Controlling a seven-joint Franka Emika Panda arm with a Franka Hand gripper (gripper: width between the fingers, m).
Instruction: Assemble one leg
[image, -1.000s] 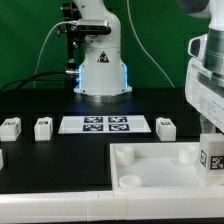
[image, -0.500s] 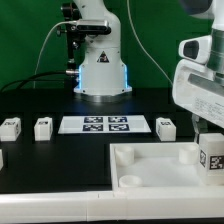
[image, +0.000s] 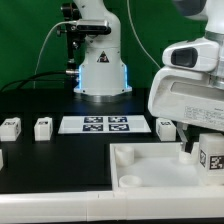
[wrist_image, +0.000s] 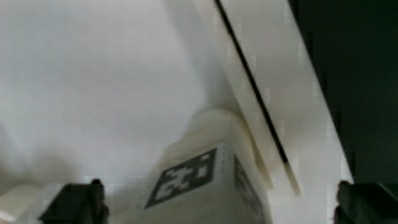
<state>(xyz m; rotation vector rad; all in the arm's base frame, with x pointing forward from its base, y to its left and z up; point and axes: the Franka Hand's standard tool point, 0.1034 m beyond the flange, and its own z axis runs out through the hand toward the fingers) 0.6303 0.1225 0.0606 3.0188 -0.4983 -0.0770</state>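
Observation:
A leg (image: 212, 158), a short white post with a tag, stands upright at the exterior view's right end of the large white tray-like piece (image: 150, 165). My gripper (image: 192, 138) hangs just above it, a little toward the exterior view's left, open and empty. In the wrist view the leg (wrist_image: 199, 170) shows below and between my two dark fingertips (wrist_image: 75, 203), which stand wide apart with my gripper (wrist_image: 222, 205) not touching it. Three more legs (image: 10, 126) (image: 43, 127) (image: 166, 126) lie on the black table.
The marker board (image: 104, 124) lies at the table's middle. The robot base (image: 100, 65) stands behind it. Another white block (image: 1, 158) shows at the left edge. The tray has a round socket (image: 129, 182) near its front corner.
My gripper has turned, staying in nearly the same place. The leg has stayed upright on the tray.

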